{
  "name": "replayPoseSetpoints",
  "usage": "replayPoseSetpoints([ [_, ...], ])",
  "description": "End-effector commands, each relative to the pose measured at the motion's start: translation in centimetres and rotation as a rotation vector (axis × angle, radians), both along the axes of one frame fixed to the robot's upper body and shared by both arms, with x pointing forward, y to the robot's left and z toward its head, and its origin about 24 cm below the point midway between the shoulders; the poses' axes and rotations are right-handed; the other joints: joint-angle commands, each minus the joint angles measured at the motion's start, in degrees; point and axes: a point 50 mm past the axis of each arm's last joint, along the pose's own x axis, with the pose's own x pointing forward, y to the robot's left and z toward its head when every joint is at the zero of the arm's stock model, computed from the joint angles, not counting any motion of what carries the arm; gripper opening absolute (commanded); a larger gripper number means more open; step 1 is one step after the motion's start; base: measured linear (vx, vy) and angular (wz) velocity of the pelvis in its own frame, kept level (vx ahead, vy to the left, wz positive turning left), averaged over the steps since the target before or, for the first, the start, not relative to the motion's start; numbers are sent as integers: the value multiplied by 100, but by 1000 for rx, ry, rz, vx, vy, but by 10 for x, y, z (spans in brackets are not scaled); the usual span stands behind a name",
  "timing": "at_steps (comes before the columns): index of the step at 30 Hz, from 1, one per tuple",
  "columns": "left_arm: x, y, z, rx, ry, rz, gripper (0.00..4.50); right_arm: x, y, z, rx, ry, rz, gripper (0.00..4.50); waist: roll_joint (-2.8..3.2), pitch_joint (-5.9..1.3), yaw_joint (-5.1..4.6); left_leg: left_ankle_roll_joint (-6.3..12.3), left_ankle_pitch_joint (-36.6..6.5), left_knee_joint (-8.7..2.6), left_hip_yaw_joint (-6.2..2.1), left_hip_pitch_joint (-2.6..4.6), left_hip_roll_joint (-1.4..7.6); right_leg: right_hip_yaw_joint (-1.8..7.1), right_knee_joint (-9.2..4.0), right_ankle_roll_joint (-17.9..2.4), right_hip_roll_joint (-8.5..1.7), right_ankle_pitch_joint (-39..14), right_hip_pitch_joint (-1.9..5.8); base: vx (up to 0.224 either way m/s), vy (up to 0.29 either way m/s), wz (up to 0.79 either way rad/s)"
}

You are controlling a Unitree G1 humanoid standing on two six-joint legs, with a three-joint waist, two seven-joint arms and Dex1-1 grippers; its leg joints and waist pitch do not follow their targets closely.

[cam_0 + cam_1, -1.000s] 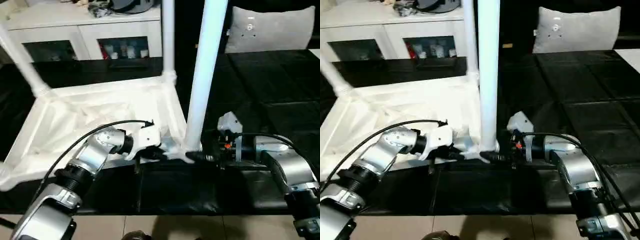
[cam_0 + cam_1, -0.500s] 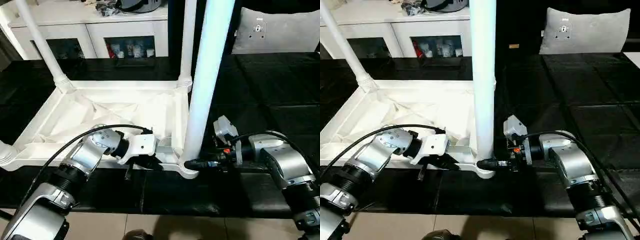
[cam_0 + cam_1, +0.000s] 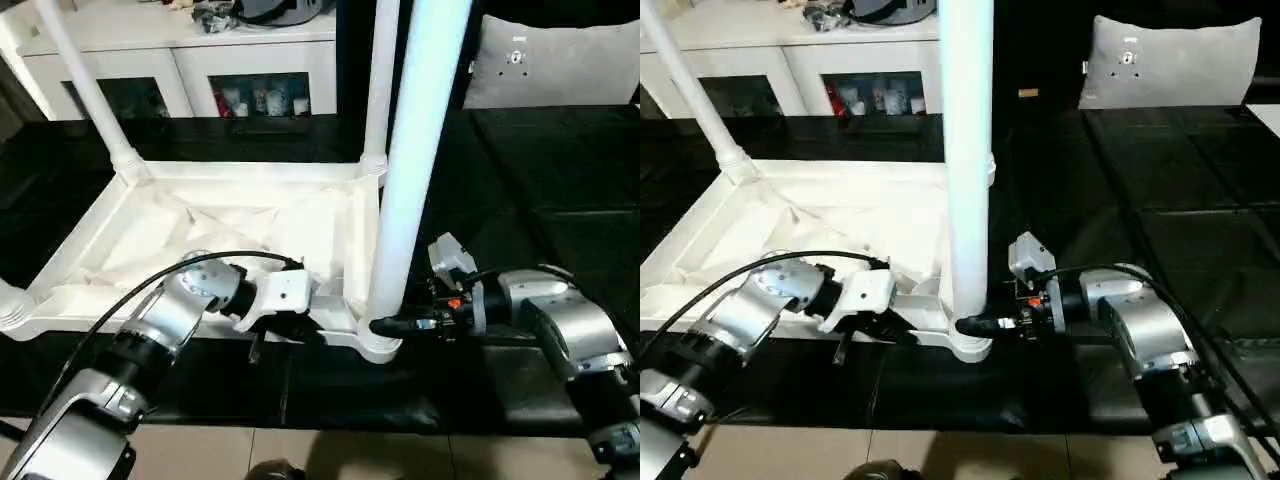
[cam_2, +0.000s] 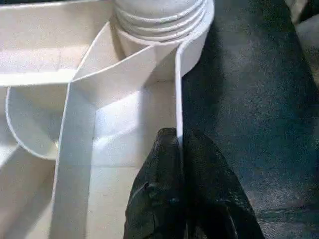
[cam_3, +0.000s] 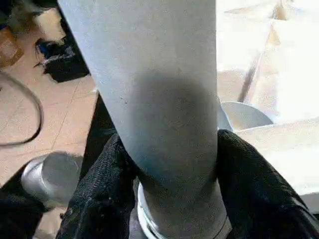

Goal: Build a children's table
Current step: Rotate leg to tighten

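The right gripper [image 5: 169,194] has its fingers [image 5: 254,184] clamped on either side of the near leg [image 3: 405,200], just above the corner socket [image 3: 378,342] at lower centre of the head view. The left gripper [image 4: 180,149] has its fingers [image 4: 159,199] pressed together on the thin raised rim [image 4: 178,89] of the tabletop [image 3: 230,235] just beside that socket. The tabletop lies ribbed side up on the black surface [image 3: 540,200], left of centre. Risk: the long leg gives strong leverage, so if it leans before it is fully seated, it may bind or lift out. The narrow rim pinch may slip, letting the tabletop slide. Sockets: the near one holds the gripped leg; the two far corners hold upright legs [image 3: 375,90] and [image 3: 85,90]; at the left edge another socket [image 3: 12,305] is partly visible, its contents unclear.
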Motion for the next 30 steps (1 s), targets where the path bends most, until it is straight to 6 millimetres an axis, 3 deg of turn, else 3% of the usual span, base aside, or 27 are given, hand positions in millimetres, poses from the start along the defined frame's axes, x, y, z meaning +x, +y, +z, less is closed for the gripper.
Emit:
replayPoseSetpoints([
  [1,2,-20,6,-55,-24,36,0,7,19,-3,7,13,-133,201,-101,-378,-37,309,-989,-436,-292,66,628,487,-444,-615,-701,-1977,283,0,0,0],
  [2,9,-31,8,-100,-25,150,0,17,28,-6,-7,26,-306,201,-91,-350,-83,214,-1144,-441,-294,88,593,460,-514,-487,-701,-2413,277,0,0,0],
  [3,9,-31,8,-101,-25,152,0,17,28,-6,-7,26,-308,201,-85,-304,-168,87,-1332,-456,-303,133,579,425,-584,-392,-681,-2832,248,0,0,0],
  [5,14,-40,10,-127,-36,223,0,23,34,-9,-13,43,-417,201,-68,-304,-294,-34,-1620,-450,-333,174,536,354,-671,-161,-675,-3240,275,0,0,0],
  [7,17,-45,11,-132,-41,273,0,25,37,-10,-23,40,-456,201,-57,-289,-421,-60,-1810,-482,-372,144,566,337,-682,-83,-659,-3144,293,0,0,0],
  [8,24,-54,13,-139,-66,351,0,29,44,-12,-34,42,-529,201,-16,-312,-498,-71,-1886,-500,-382,146,583,359,-666,-92,-653,-2931,297,0,0,0],
  [9,30,-64,15,-147,-94,430,0,34,51,-13,-35,50,-617,201,-28,-335,-558,-76,-1839,-487,-390,143,560,363,-649,-190,-665,-2728,295,0,0,0],
  [10,34,-72,16,-155,-112,480,0,38,55,-14,-40,42,-702,201,29,-340,-586,-85,-1799,-478,-391,130,546,367,-625,-243,-665,-2599,302,0,0,0],
  [11,35,-75,17,-157,-115,494,0,40,56,-15,-43,36,-731,201,-7,-344,-626,-47,-1718,-468,-370,128,525,380,-650,-304,-669,-2502,286,0,0,0],
  [13,36,-77,17,-156,-118,501,0,41,56,-15,-48,29,-748,201,-30,-361,-613,110,-1460,-459,-360,64,507,401,-618,-324,-694,-2318,343,0,0,0],
  [14,36,-79,17,-141,-139,509,0,41,59,-14,-34,16,-761,201,10,-370,-608,194,-1333,-448,-349,57,510,411,-605,-341,-688,-2191,329,0,0,0],
  [15,36,-79,17,-135,-145,511,0,41,60,-13,-20,15,-768,255,7,-376,-607,225,-1281,-446,-341,60,511,415,-605,-352,-679,-2125,326,0,0,0],
  [17,35,-78,17,-131,-144,510,0,40,61,-9,19,-1,-759,255,11,-399,-571,358,-987,-437,-329,38,515,425,-551,-436,-674,-1770,350,0,0,0],
  [20,34,-70,15,-117,-157,487,0,37,57,-6,29,-53,-726,299,9,-420,-543,454,-790,-441,-341,22,559,431,-491,-518,-675,-1411,364,0,0,0],
  [25,30,-58,14,-131,-141,436,0,31,41,-7,16,-91,-691,343,10,-400,-532,423,-999,-458,-331,44,573,443,-479,-641,-687,-1407,361,0,0,0],
  [30,27,-41,12,-110,-138,352,0,22,22,1,48,-126,-541,387,20,-382,-476,411,-1156,-466,-321,71,587,455,-518,-511,-685,-1704,344,0,0,0],
])
